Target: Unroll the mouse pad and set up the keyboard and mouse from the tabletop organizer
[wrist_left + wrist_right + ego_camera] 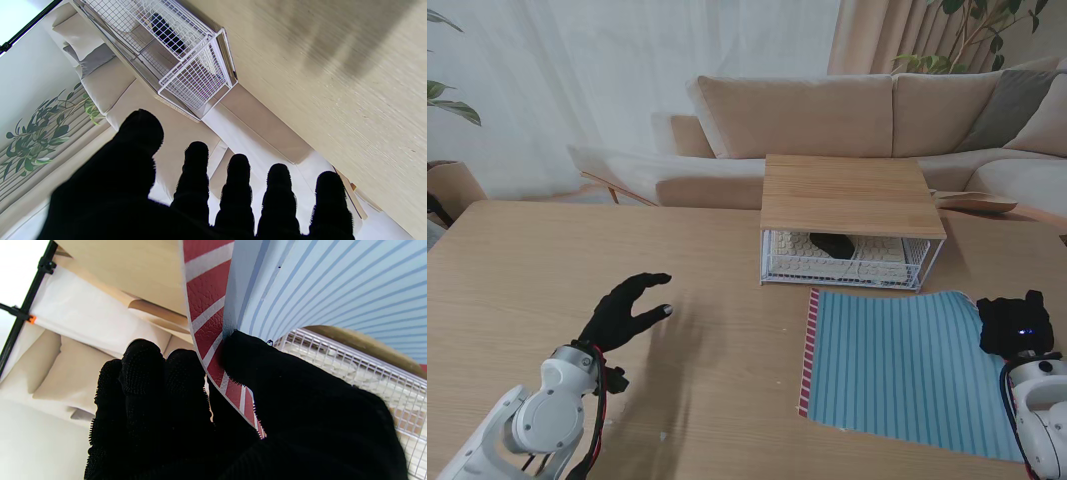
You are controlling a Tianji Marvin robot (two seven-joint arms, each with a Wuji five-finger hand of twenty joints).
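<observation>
A home living rm is shown. A long beige fabric sofa w/ cushions [847,115] is seen behind the light wooden table [577,260], w/ sheer white curtains [577,70] & a leafy green houseplant [972,30].

The keyboard [867,258] and the mouse [832,242] are half hidden behind the wire wall of the organizer [847,215], and the mouse pad [907,365] corner disappears under the right hand [1015,325].

blue-striped mouse pad [907,365], red-striped edge
</observation>
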